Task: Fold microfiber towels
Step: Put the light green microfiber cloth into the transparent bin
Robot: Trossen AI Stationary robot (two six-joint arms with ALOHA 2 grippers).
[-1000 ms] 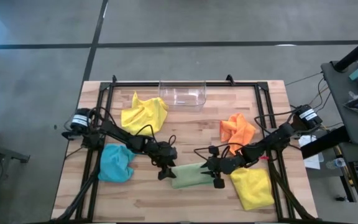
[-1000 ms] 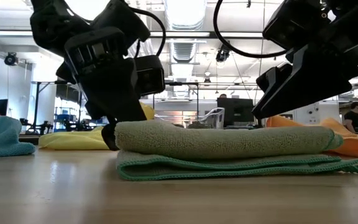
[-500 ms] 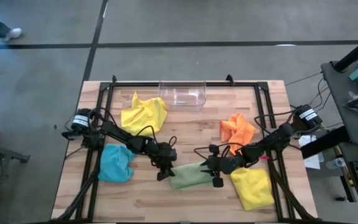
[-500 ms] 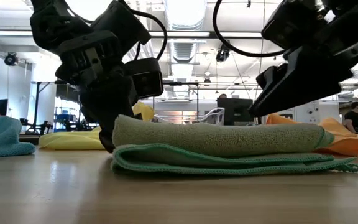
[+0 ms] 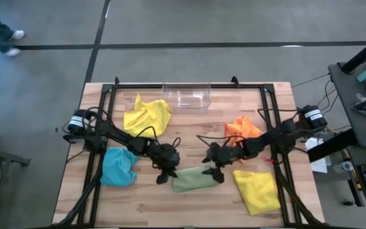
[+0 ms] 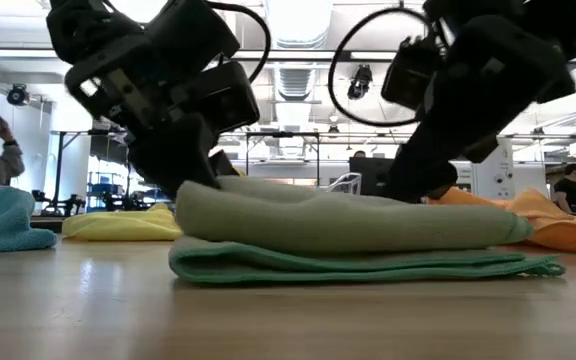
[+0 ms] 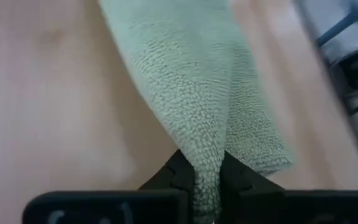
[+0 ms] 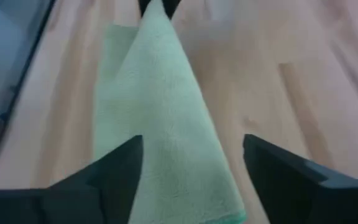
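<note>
Folded towel [image 5: 194, 180] between both arms

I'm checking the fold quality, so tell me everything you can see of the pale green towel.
The pale green towel is soft looped microfiber with a stitched hem, folded into a long flat bundle near the table's front middle, upper layer bulging over the lower. The left gripper is shut on its left end; the right gripper stands open astride the other end.

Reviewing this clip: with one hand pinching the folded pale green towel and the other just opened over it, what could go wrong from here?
1. The left hand is shut on one end of the folded pale green microfiber towel; the right hand stands open over the other, so pulling may undo the fold.
2. The towel's layers look uneven in the low view; a further fold could end up crooked.
3. The yellow microfiber towel lies close by and might get dragged.
</note>
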